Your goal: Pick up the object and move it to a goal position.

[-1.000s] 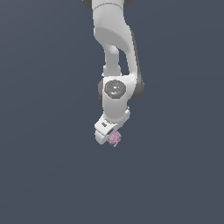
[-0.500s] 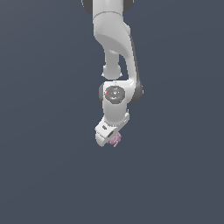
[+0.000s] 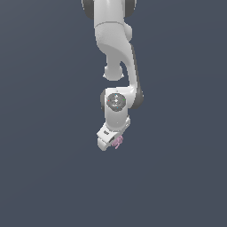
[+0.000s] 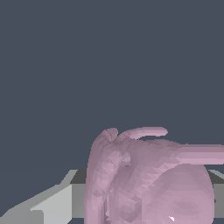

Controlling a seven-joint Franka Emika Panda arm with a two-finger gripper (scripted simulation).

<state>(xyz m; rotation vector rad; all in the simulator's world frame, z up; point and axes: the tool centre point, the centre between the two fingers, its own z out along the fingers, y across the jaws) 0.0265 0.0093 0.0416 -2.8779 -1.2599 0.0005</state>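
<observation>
- Exterior view: one white arm (image 3: 116,53) descends from the 12 o'clock edge of the frame and ends just below centre, against a plain slate-grey backdrop.
- The wrist joint shows a round dark cap facing the camera; the white gripper (image 3: 111,140) sits below it, tilted toward 7 o'clock.
- The object (image 3: 117,142) — small, pink-mauve, lumpy — sits at the gripper's tip, at about 4 o'clock from the gripper head and touching it. It is far smaller than the head.
- The slate-grey surface lies under the object; the gripper is also in contact with it.
- Wrist view: the object (image 4: 148,179) fills the region from 5 to 6 o'clock, very near the lens, rounded, with thin nubs projecting toward 3 o'clock.
- Grey finger surfaces (image 4: 52,205) flank the object low in that view, pressed close to it — the gripper is closed about the object and has hold of it. Exact jaw spacing cannot be read.
</observation>
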